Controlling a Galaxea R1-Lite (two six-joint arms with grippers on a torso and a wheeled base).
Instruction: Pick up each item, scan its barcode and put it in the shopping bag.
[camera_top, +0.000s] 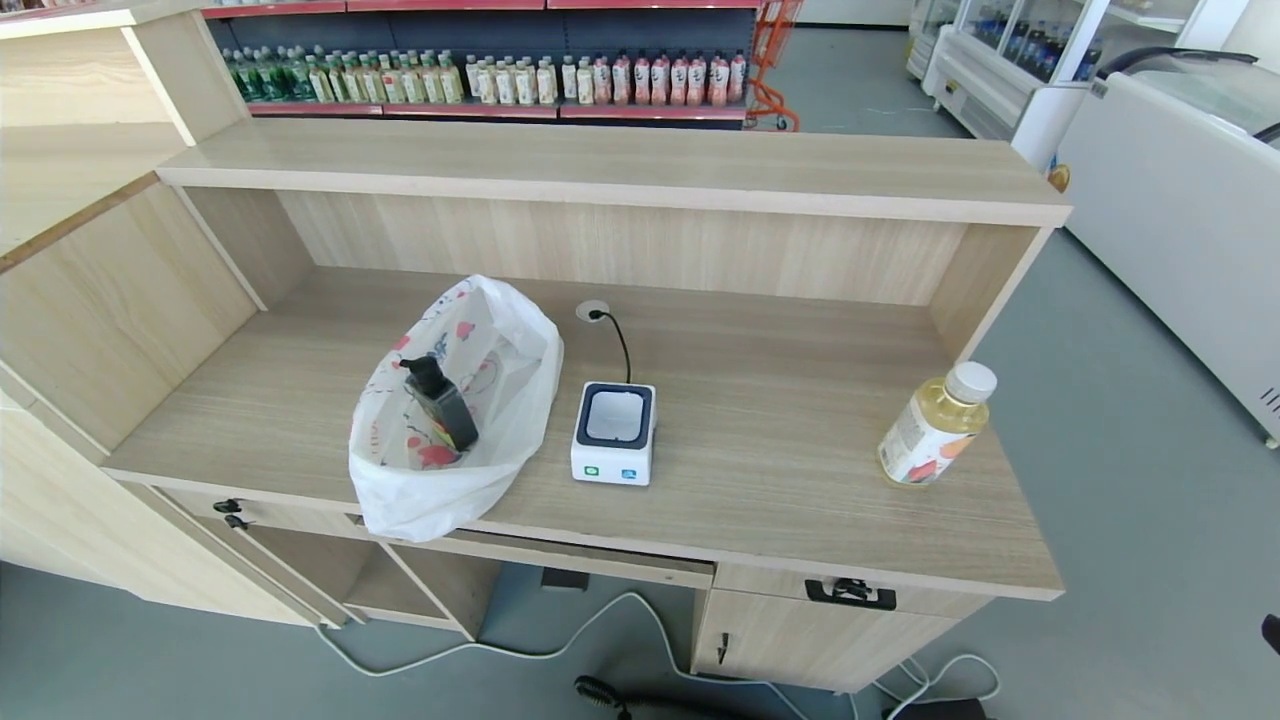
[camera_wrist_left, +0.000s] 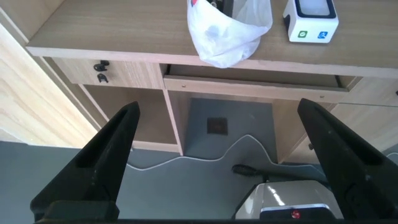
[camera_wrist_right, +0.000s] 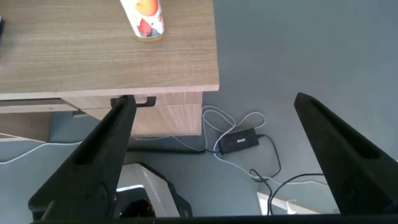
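A white plastic shopping bag (camera_top: 500, 350) stands open on the left of the wooden counter (camera_top: 780, 400), with a black pump bottle (camera_top: 440, 400) upright inside it. Just right of the bag sits a white barcode scanner (camera_top: 613, 432) with a dark-framed window facing up. A drink bottle (camera_top: 935, 425) of yellowish liquid with a white cap stands near the counter's right edge. My left gripper (camera_wrist_left: 217, 106) hangs open above and in front of the counter, facing the bag (camera_wrist_left: 224, 34) and scanner (camera_wrist_left: 311, 22). My right gripper (camera_wrist_right: 214, 98) is open, above counter height by the counter's right corner, near the drink bottle (camera_wrist_right: 144, 15).
A raised shelf (camera_top: 600, 165) overhangs the back of the counter, and side panels wall it in. The scanner's black cable (camera_top: 618, 345) runs to a hole at the back. White cables (camera_top: 560, 650) trail on the floor. A chest freezer (camera_top: 1180, 200) stands to the right.
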